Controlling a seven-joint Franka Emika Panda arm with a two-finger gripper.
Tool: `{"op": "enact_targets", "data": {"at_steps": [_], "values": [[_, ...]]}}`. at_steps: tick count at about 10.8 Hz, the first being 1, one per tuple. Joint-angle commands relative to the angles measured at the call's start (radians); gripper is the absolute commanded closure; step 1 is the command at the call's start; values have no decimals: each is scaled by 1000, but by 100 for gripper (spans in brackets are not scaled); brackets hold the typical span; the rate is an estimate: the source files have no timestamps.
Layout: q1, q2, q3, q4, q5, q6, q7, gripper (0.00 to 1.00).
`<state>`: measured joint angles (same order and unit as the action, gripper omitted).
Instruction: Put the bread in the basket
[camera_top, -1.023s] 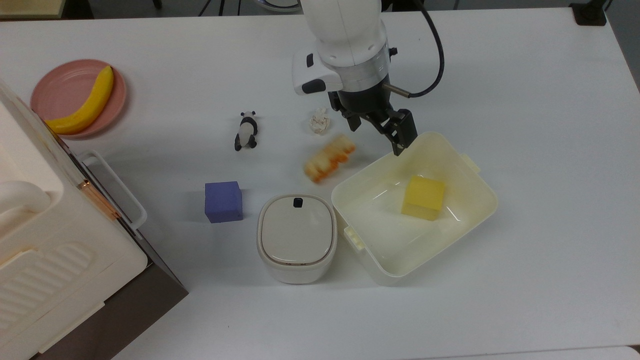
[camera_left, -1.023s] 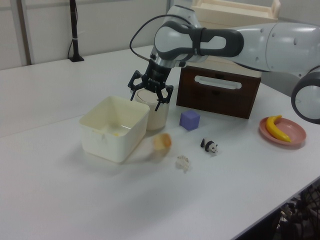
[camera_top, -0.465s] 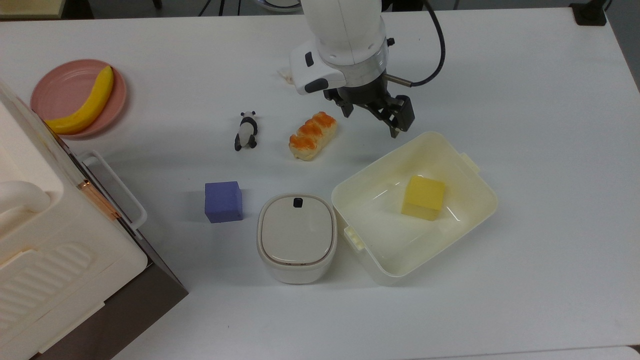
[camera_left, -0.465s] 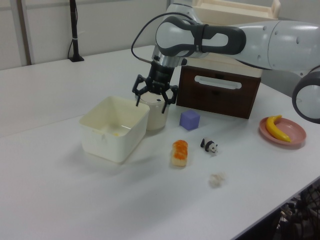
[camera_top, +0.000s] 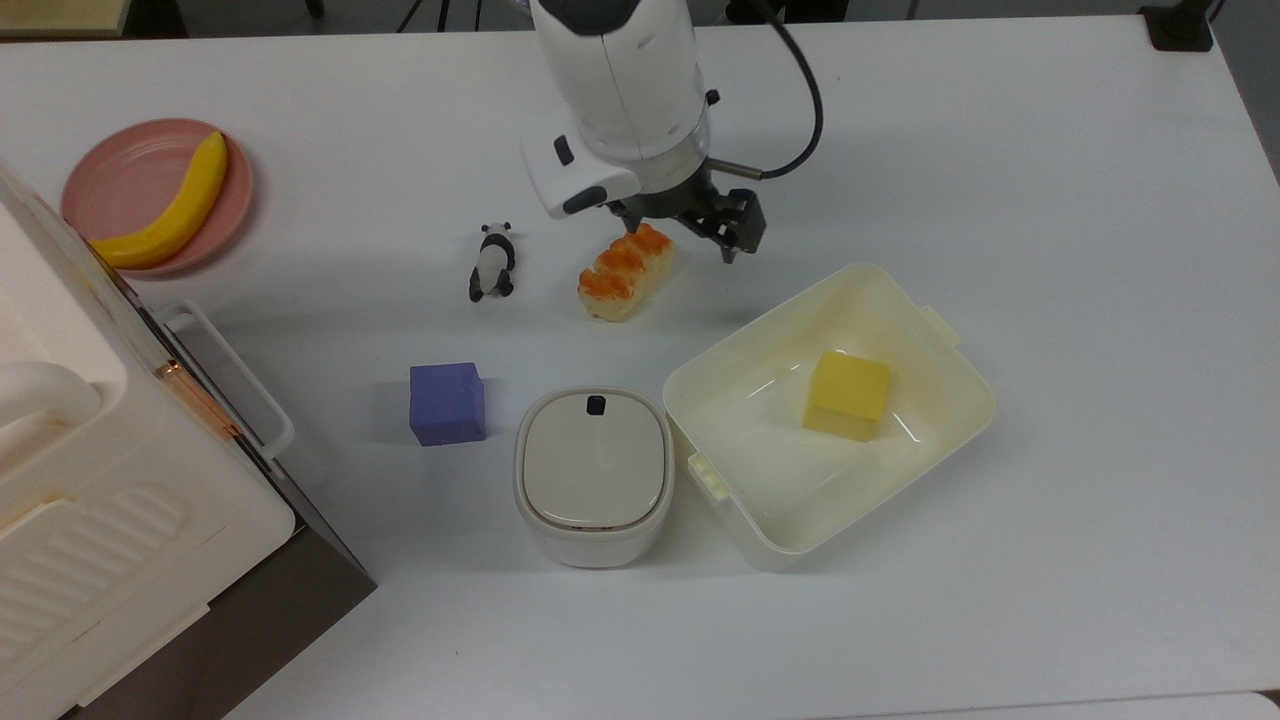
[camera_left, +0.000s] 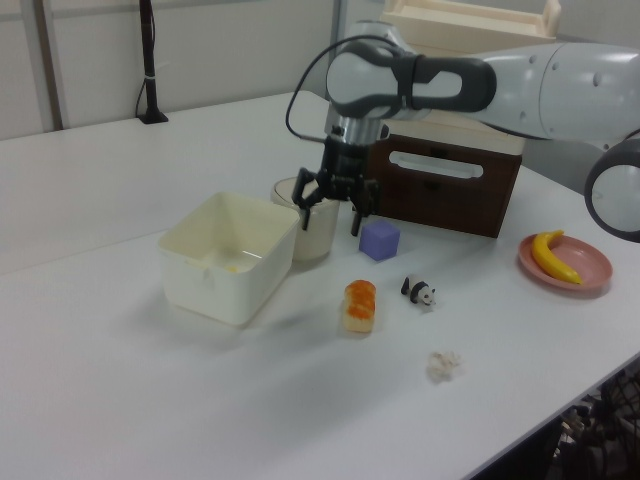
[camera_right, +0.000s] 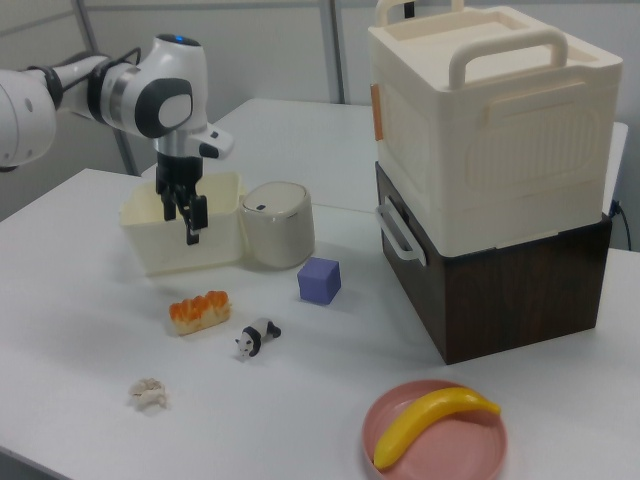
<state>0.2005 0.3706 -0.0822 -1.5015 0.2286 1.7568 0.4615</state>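
Observation:
The bread (camera_top: 625, 270) lies flat on the white table with its orange-brown bumps up, just off the top view's left of the basket (camera_top: 745, 440). The basket is a cream tub holding a yellow cube (camera_top: 848, 395). My gripper (camera_top: 685, 230) hangs open and empty above the bread's far end, pointing down, near the basket's far corner. In the left view the gripper (camera_left: 335, 200) is well above the table, and the bread (camera_left: 358, 305) rests to the right of the basket (camera_left: 225, 285). The right view has the gripper (camera_right: 185, 215) in front of the basket (camera_right: 160, 250), above the bread (camera_right: 200, 311).
A beige lidded bin (camera_top: 594, 475) stands against the basket. A purple cube (camera_top: 446, 402) and a toy panda (camera_top: 492, 262) lie near the bread. A paper wad (camera_left: 442, 365) sits towards the table's edge. A banana on a pink plate (camera_top: 160, 195) and a stacked box (camera_right: 490, 150) stand at the side.
The bread tumbled and came to rest outside the basket. The paper wad rolled away towards the table's edge. My open gripper moved to the top view's left, over the bread.

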Motion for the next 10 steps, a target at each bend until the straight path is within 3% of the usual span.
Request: {"op": "enact_targets", "data": {"at_steps": [1, 4, 8, 9, 10], "values": [[5, 5, -2, -94, -81, 30, -69, 0], [8, 11, -4, -218, -126, 146, -69, 0], [14, 39, -4, -284, -164, 225, -61, 0], [17, 45, -4, -286, -166, 228, -61, 9], [17, 44, -4, -287, -178, 228, -75, 54]]}}
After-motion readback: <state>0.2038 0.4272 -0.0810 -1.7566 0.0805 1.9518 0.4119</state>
